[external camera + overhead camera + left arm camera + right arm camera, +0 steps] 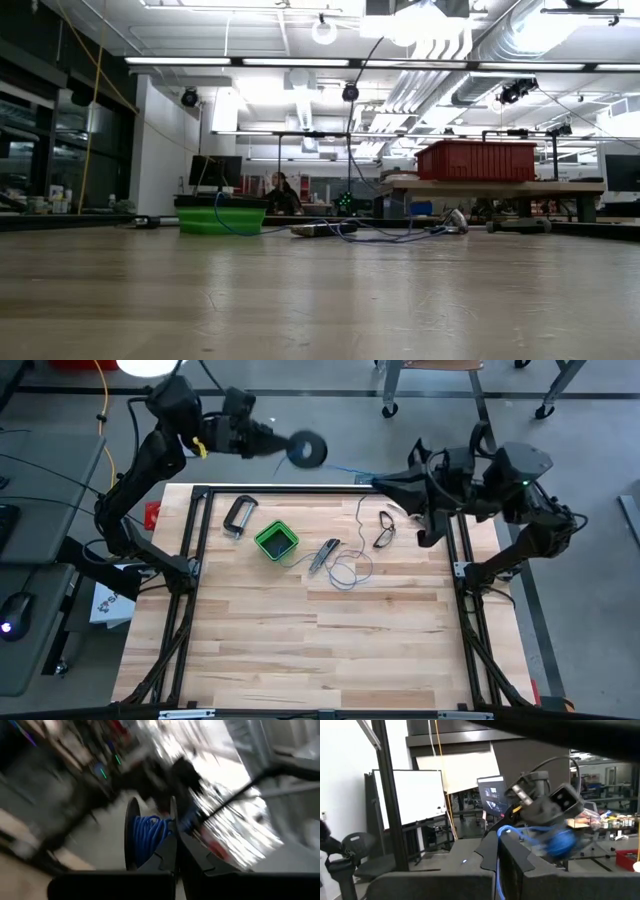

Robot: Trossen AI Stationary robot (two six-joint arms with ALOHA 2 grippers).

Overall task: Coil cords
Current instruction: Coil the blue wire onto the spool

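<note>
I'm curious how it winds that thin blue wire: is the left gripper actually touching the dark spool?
Touching. The left wrist view shows the left gripper shut on a flange of the spool; the high view shows the spool held up at that gripper's tip, beyond the table's edge.

My left gripper [283,446] holds the spool [307,449] beyond the table's [380,650] far edge. Wire [345,565] lies mid-table, box [276,540] left of it, glasses [385,529] right.
</note>
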